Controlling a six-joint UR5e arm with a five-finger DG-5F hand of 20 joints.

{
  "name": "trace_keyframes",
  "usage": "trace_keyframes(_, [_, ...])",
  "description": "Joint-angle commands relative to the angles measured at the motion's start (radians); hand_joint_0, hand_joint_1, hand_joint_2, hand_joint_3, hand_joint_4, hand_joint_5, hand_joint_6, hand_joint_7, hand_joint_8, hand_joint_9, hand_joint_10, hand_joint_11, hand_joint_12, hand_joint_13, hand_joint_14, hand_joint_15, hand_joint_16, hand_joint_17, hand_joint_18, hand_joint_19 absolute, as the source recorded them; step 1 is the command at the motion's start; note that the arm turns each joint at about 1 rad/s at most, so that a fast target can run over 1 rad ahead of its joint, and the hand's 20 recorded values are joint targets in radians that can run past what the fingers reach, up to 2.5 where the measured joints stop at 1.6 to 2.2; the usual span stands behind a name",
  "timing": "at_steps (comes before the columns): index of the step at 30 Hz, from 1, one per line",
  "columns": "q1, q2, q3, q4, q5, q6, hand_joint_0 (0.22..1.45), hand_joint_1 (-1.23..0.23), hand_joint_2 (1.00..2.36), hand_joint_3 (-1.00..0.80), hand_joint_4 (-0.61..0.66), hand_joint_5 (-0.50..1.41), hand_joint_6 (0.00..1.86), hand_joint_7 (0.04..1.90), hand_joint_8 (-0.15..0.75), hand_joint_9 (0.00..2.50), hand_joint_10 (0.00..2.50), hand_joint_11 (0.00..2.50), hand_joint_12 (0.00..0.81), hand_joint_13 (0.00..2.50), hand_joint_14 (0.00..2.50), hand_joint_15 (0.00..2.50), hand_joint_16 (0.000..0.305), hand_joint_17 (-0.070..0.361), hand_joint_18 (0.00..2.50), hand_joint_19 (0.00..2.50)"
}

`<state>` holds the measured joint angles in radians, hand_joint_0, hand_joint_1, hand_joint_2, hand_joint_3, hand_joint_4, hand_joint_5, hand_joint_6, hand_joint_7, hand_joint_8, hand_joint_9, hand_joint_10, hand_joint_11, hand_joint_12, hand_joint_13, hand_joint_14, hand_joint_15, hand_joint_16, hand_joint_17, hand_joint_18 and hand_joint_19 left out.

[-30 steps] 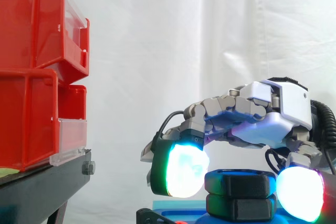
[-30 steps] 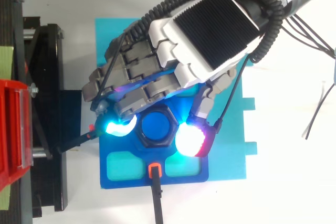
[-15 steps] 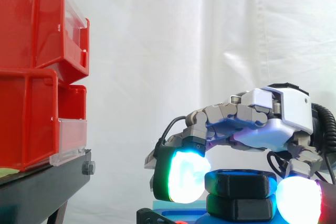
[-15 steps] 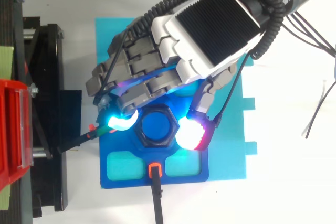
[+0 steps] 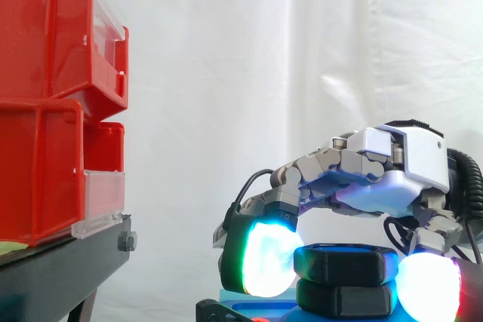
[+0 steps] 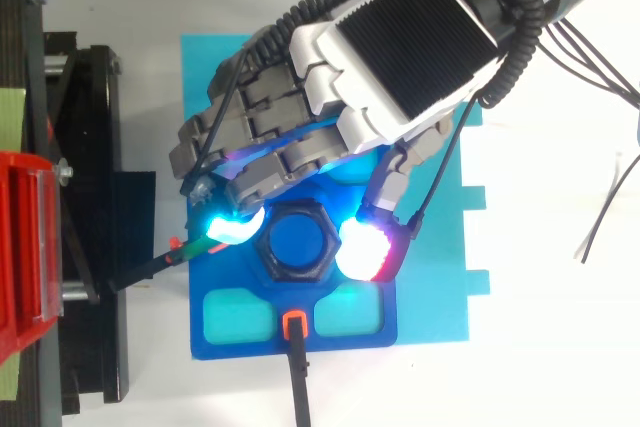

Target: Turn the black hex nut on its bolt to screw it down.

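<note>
Between the curled fingers and the thumb of the hand sits the black hex nut on its blue bolt, with glowing pads pressing it on both sides, so the gripping step looks done, and next the hand needs to twist it round without slipping.

Black hex nut lies level, threaded on an upright blue bolt; bolt end flush within the nut; both at the centre of the dark blue plate.
</note>
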<state>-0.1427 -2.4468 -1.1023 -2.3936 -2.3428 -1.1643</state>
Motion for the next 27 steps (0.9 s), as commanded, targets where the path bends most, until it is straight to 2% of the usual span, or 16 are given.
trace_keyframes(1, [0.000, 0.000, 0.001, 0.001, -0.001, 0.000, 0.46, -0.65, 1.00, -0.48, 0.32, -0.20, 0.69, 0.83, 0.333, 0.52, 0.01, 0.46, 0.387, 0.69, 0.01, 0.32, 0.055, 0.125, 0.76, 0.52])
trace_keyframes(12, [0.000, 0.000, 0.001, 0.004, -0.001, 0.000, 0.45, -0.63, 1.00, -0.50, 0.33, -0.19, 0.67, 0.86, 0.343, 0.55, 0.01, 0.47, 0.394, 0.71, 0.01, 0.32, 0.057, 0.127, 0.80, 0.52])
trace_keyframes(15, [0.000, 0.000, 0.001, 0.004, 0.000, 0.000, 0.42, -0.60, 1.00, -0.50, 0.33, -0.19, 0.50, 1.09, 0.342, 0.49, 0.01, 0.45, 0.411, 0.70, 0.01, 0.30, 0.060, 0.136, 0.81, 0.49])
trace_keyframes(17, [0.000, 0.000, 0.001, 0.004, 0.000, 0.002, 0.38, -0.59, 1.00, -0.50, 0.24, -0.26, 0.50, 0.87, 0.327, 0.34, 0.01, 0.35, 0.423, 0.61, 0.01, 0.25, 0.065, 0.146, 0.74, 0.46])
trace_keyframes(20, [0.000, 0.000, 0.001, 0.004, 0.000, 0.003, 0.35, -0.56, 1.00, -0.50, 0.18, -0.30, 0.50, 0.74, 0.324, 0.24, 0.00, 0.24, 0.435, 0.55, 0.01, 0.19, 0.068, 0.154, 0.68, 0.43])
trace_keyframes(23, [0.002, 0.000, 0.002, 0.004, 0.000, 0.005, 0.34, -0.54, 1.00, -0.50, 0.15, -0.30, 0.50, 0.70, 0.318, 0.18, 0.00, 0.19, 0.439, 0.49, 0.00, 0.17, 0.070, 0.157, 0.63, 0.44])
trace_keyframes(27, [0.000, 0.003, 0.027, -0.004, -0.001, 0.002, 0.34, -0.54, 1.00, -0.50, 0.15, -0.30, 0.50, 0.69, 0.318, 0.17, 0.00, 0.17, 0.441, 0.48, 0.01, 0.18, 0.070, 0.157, 0.63, 0.44])
